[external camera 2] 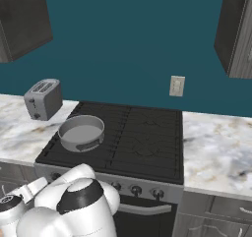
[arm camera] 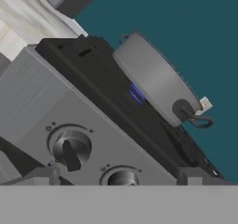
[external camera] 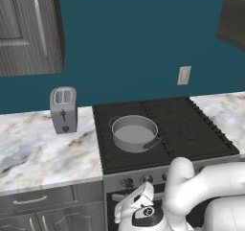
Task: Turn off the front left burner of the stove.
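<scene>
The stove (external camera: 201,144) has a black grated cooktop and a grey front panel (arm camera: 32,102) with dark round knobs. A grey pot (external camera: 135,133) sits on the front left burner (external camera: 119,159), also seen from the other side as pot (external camera 2: 81,132) and burner (external camera 2: 74,157). In the hand view a small blue flame (arm camera: 136,94) shows under the pot (arm camera: 155,81). My gripper (arm camera: 118,179) is open, low in front of the panel's left end. Its fingertips (arm camera: 42,175) flank two knobs: the leftmost knob (arm camera: 70,147) and the one beside it (arm camera: 122,177), neither touched.
A silver toaster (external camera: 63,109) stands on the marble counter (external camera: 38,148) left of the stove. A wall outlet (external camera: 183,75) is behind the cooktop. More counter (external camera 2: 216,142) lies to the right, with dark cabinets above and drawers (external camera: 33,199) below.
</scene>
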You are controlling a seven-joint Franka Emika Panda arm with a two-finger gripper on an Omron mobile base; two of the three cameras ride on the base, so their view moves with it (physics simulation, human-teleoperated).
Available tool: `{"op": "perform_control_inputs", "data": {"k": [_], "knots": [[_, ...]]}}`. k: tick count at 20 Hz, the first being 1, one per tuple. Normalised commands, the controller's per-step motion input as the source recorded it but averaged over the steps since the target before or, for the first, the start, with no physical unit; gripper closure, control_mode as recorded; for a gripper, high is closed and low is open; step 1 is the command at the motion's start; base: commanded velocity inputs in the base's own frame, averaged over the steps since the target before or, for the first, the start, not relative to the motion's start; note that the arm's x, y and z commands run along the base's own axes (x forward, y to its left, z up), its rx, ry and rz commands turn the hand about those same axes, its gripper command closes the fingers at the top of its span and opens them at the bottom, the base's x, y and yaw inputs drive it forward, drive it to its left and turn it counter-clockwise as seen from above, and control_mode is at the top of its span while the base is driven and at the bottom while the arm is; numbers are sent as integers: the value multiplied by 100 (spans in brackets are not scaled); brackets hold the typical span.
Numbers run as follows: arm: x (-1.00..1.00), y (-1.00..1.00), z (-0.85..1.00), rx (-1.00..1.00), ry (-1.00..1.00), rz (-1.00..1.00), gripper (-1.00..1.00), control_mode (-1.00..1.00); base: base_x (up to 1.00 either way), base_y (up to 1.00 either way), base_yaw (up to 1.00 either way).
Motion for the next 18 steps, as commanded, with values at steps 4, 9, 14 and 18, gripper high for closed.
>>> {"op": "perform_control_inputs", "data": {"k": [4, 9, 14, 18], "knots": [[12, -8, 0, 9, -3, 5, -100, -100, 0, 0, 0], [21, -13, 0, 4, -3, 7, -100, -100, 0, 0, 0], [30, -31, 0, 0, -2, 8, -100, -100, 0, 0, 0], [43, -42, 0, 0, 0, 4, -100, -100, 0, 0, 0]]}}
